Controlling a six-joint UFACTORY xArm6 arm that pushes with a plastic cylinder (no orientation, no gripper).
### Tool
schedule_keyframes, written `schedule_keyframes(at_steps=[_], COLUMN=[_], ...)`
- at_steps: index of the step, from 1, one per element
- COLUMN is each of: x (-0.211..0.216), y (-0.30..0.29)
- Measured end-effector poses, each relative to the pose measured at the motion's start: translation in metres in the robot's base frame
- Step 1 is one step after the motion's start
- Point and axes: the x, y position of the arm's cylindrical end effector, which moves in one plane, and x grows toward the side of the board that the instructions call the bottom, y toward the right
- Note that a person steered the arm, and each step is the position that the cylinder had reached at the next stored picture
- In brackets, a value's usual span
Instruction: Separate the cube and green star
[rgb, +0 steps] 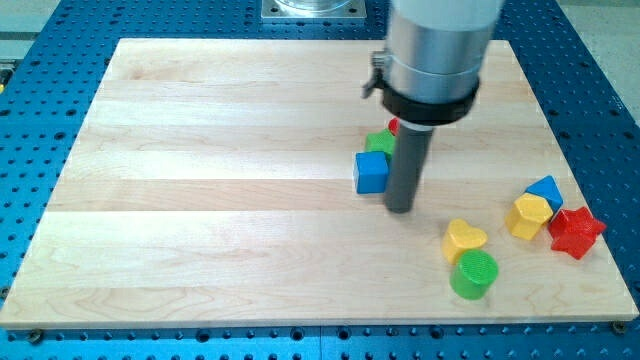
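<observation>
Near the middle of the wooden board (200, 180), a little toward the view's right, my tip (400, 208) is planted on the wood, just beside the blue cube (371, 172) on its right side — touching or a sliver apart, I cannot tell. No jaws on this arm, just a plain dark rod that grips nothing. Directly above the cube, toward the view's top, sits the green star (379, 142), pressed right up against the cube and half hidden behind the rod. A scrap of a red block (394, 126) peeks out beside the star, under the arm's grey housing; its shape is too covered to call.

Over at the view's lower right there's a second crowd, well apart from the pair. A yellow heart (464, 239) rests with a green cylinder (474, 274) just below it, the two touching. Further right, a yellow block (529, 215) of several sides leans against a blue block (546, 190) behind it, and a red star (576, 231) is tucked against them near the board's right edge. Blue perforated table (40, 100) all around.
</observation>
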Motion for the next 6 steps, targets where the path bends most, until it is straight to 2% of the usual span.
schedule_keyframes(at_steps=[1,2,4,5,6], x=[0.0,-0.026,-0.075,-0.083,-0.07], y=[0.026,0.02,-0.101,-0.138,-0.144])
